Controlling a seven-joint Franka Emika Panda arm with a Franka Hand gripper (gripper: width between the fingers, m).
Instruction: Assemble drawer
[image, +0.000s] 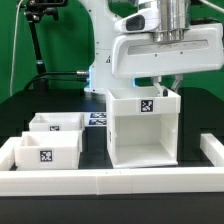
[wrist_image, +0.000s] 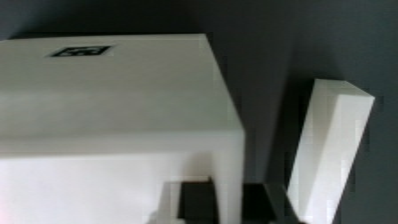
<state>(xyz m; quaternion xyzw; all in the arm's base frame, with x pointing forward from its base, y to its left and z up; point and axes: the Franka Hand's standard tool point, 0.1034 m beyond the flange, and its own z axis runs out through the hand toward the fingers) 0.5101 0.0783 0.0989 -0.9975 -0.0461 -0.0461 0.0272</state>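
Gripper on the casing's top edge, both trays waiting empty beside it.

The gripper looks pinched on one thin side wall of the tall white casing, one finger inside and one outside, at the casing's upper rim. The casing stands upright on the dark desk, open face forward and hollow, with nothing in it. To the casing's side sit the two small trays, the nearer tray and the farther tray, both apparently empty and clear of the casing. By my judgement the plastic is light, stiff and smooth. A wall pinch near a top corner should hold, but the box may swing or slip. The low rim wall runs near the casing's gripped side.
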